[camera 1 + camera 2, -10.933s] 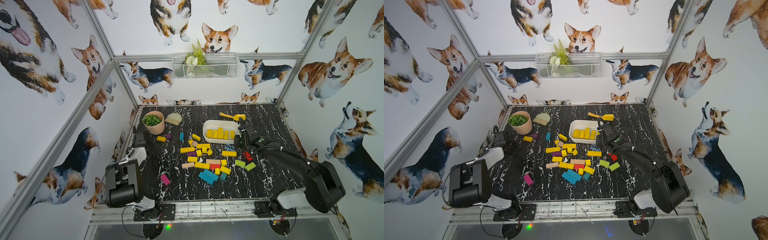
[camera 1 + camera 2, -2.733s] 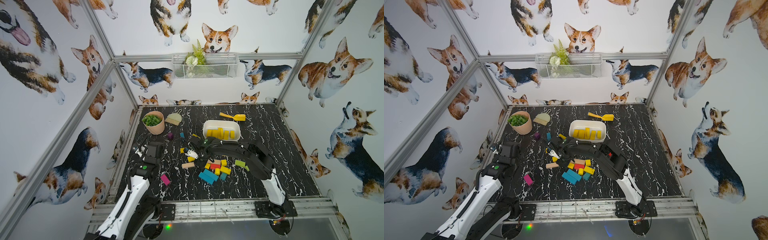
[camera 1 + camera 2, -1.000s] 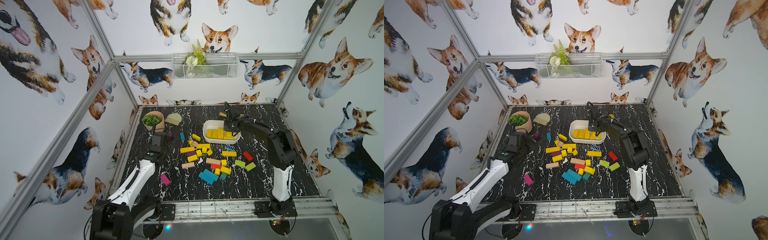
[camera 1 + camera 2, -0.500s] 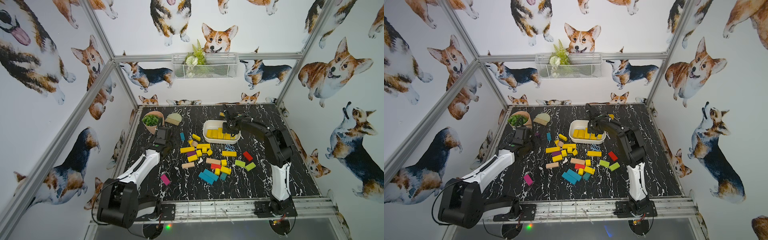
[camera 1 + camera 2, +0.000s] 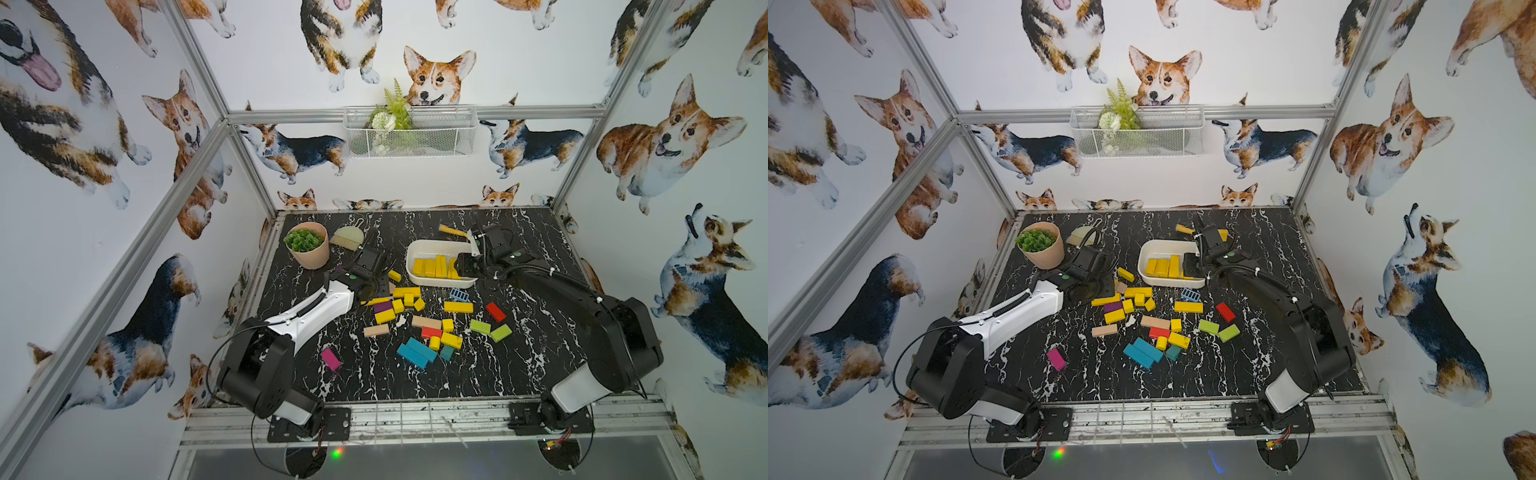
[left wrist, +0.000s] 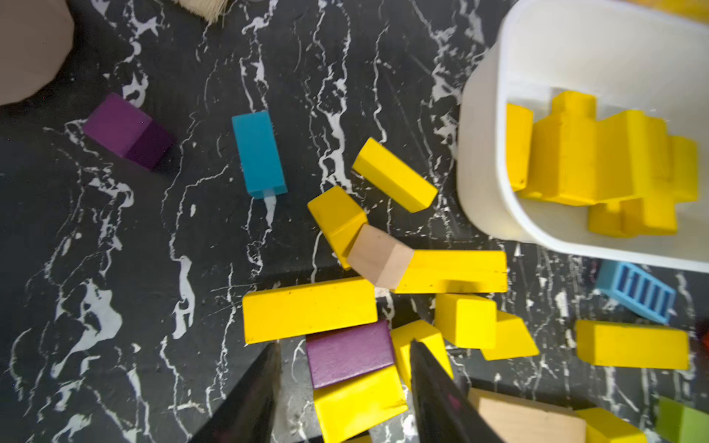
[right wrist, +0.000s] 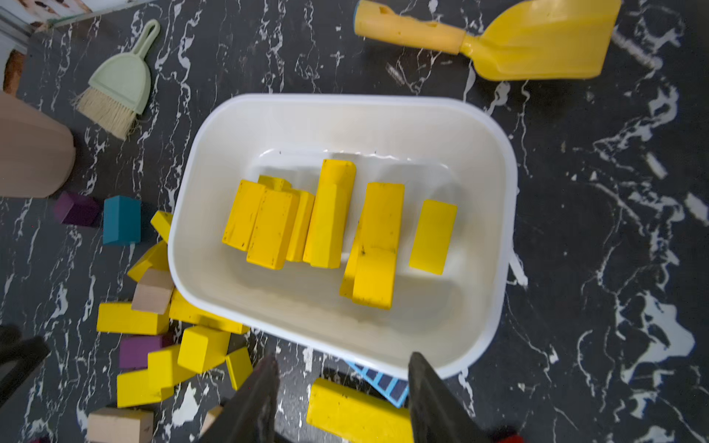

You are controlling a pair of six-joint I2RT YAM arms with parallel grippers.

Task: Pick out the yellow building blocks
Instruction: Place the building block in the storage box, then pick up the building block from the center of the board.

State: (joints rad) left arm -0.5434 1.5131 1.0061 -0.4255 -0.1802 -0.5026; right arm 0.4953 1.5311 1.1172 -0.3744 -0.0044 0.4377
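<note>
Jaws on your left gripper (image 6: 345, 345) hang part-open and empty, with the long bright-yellow painted wooden bar (image 6: 309, 308) lying crosswise just past their tips.

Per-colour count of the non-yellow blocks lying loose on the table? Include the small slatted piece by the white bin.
Teal blocks: 4
Tan blocks: 3
Purple blocks: 2
Red blocks: 2
Green blocks: 2
Magenta block: 1
Light-blue slatted piece: 1
Total: 15
</note>
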